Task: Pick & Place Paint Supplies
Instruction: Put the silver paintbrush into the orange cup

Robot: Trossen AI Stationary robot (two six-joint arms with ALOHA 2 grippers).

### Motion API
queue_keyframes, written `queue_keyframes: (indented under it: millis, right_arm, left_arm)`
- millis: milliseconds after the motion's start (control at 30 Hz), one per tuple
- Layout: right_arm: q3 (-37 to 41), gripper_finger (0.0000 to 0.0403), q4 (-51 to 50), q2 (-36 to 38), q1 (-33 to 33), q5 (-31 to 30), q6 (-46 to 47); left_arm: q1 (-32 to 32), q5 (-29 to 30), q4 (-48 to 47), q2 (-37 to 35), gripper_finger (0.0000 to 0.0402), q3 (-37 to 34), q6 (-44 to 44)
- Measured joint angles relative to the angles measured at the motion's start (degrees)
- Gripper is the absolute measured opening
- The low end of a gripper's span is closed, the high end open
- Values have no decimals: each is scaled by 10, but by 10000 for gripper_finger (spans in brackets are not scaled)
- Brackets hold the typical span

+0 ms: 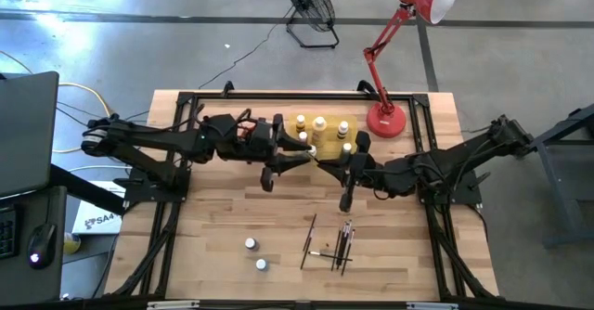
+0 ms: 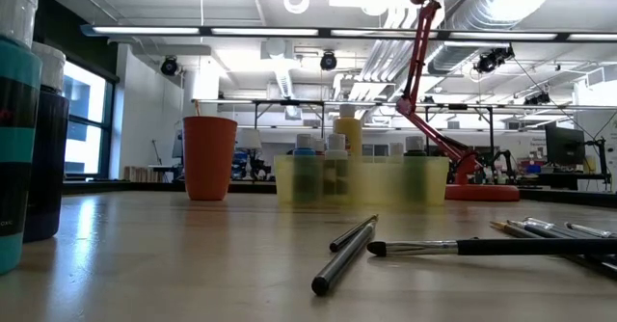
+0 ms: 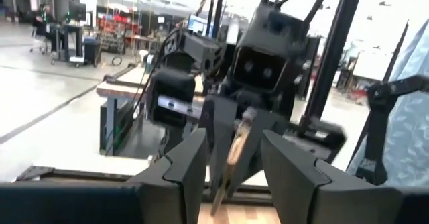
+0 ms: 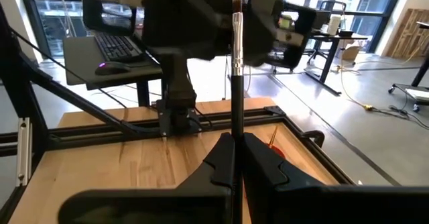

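My right gripper (image 4: 234, 143), above the table's middle (image 1: 345, 166), is shut on a thin dark-handled paintbrush (image 4: 236, 63). My left gripper (image 3: 233, 163) faces it from the left (image 1: 302, 157) and is open. Its fingers stand on either side of the brush's pale bristle end (image 3: 236, 150), with a gap on both sides. Several more brushes (image 1: 334, 240) and two white-capped bottles (image 1: 251, 244) (image 1: 261, 264) lie or stand on the near part of the table. Other bottles (image 1: 320, 124) stand in the yellow tray (image 2: 362, 179). My right gripper pinches the paintbrush's dark handle (image 4: 235, 127) between its two fingers. The brush runs along the fingers and sticks out past their tips, with the ferrule and bristles (image 4: 236, 3) toward my left gripper. It is lifted clear of the table.
A red desk lamp (image 1: 385, 117) stands at the far edge, right of the tray. An orange-red cup (image 2: 209, 158) stands left of the tray in the low view. The two near bottles (image 2: 19, 129) loom close to the low camera. Bare wood lies between the tray and the loose brushes.
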State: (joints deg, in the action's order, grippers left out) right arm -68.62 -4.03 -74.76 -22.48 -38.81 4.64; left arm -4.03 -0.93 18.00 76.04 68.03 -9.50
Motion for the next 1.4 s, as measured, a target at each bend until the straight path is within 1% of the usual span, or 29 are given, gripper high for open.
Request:
queue_keyframes:
  millis: [133,300,733,833,1067,1167,1233,1400]
  right_arm:
    - [0,4,0,0,0,0,0]
    - [0,4,-2,0,0,0,0]
    - [0,4,-4,0,0,0,1]
    - [0,4,-4,0,0,0,1]
    - [0,4,-5,0,0,0,1]
    - [0,4,-4,0,0,-2,4]
    - [0,4,-4,0,0,-2,4]
    - [0,4,-4,0,0,-2,3]
  left_arm:
    - [0,0,25,16,139,1,-1]
    - [0,0,25,25,139,0,-13]
    - [0,0,36,26,136,-1,-15]
    - [0,0,36,26,118,-1,-14]
    - [0,1,43,26,41,-1,-13]
    - [0,2,46,26,17,-1,1]
    - [0,5,46,26,10,-1,6]
    - [0,6,46,26,13,-1,6]
